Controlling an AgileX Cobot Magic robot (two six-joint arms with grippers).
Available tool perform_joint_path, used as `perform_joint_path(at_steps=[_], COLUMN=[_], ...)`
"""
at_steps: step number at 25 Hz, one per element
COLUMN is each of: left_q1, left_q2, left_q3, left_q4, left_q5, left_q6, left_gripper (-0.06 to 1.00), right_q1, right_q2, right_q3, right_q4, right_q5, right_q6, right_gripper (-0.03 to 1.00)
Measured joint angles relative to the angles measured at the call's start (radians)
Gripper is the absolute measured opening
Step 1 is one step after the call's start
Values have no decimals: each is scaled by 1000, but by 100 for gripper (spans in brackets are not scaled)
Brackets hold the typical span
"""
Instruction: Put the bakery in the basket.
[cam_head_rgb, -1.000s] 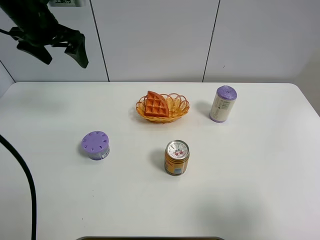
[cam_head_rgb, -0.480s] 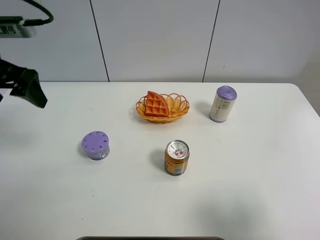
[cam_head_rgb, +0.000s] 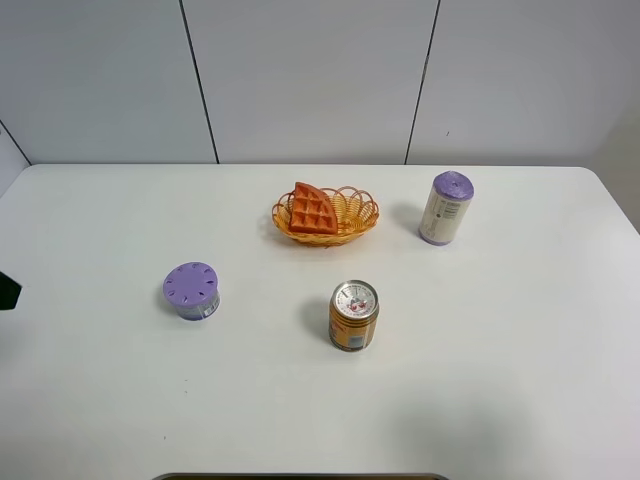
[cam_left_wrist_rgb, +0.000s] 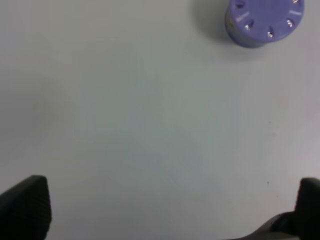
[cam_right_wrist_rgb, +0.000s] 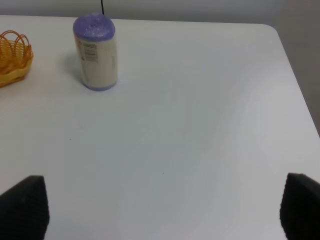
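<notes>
While the bakery (cam_head_rgb: 313, 209) lies inside the basket (cam_head_rgb: 354, 213), propped on the basket's left side with its gridded face tilted up, both arms are away from it. That basket stands on the table (cam_head_rgb: 500, 380) toward the far side, near the middle; only its rim edge (cam_right_wrist_rgb: 12, 60) shows in the right wrist view. To its right, apart from it, a cream cylinder with a purple cap (cam_head_rgb: 446, 208) stands upright, also seen in the right wrist view (cam_right_wrist_rgb: 95, 52). Nearer, in front of the basket, an orange drink can (cam_head_rgb: 353, 315) stands upright with its silver top showing. Well to the left of the can sits a low purple-lidded tub (cam_head_rgb: 191, 290), which the left wrist view catches at its edge (cam_left_wrist_rgb: 263, 21). The left gripper (cam_left_wrist_rgb: 165, 210) hovers over bare table with its fingers (cam_left_wrist_rgb: 27, 205) spread wide apart, holding nothing. The right gripper (cam_right_wrist_rgb: 160, 205) likewise has its fingers (cam_right_wrist_rgb: 25, 205) wide apart and empty, over the right part of the table.
</notes>
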Motion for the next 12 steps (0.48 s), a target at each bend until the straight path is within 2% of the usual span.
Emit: perform_joint_path(at_steps=[6, 12], left_q1=[0, 0], left_q2=[-257, -532], left_q3=[171, 317], left_q4=[35, 54], left_q5=[-6, -90], left_q6=[-70, -85], left_gripper=[99, 99], right_q1=[0, 0], right_q2=[0, 0], right_q3=[0, 0], right_q4=[0, 0], right_q5=[0, 0], right_q6=[0, 0], right_gripper=[91, 91])
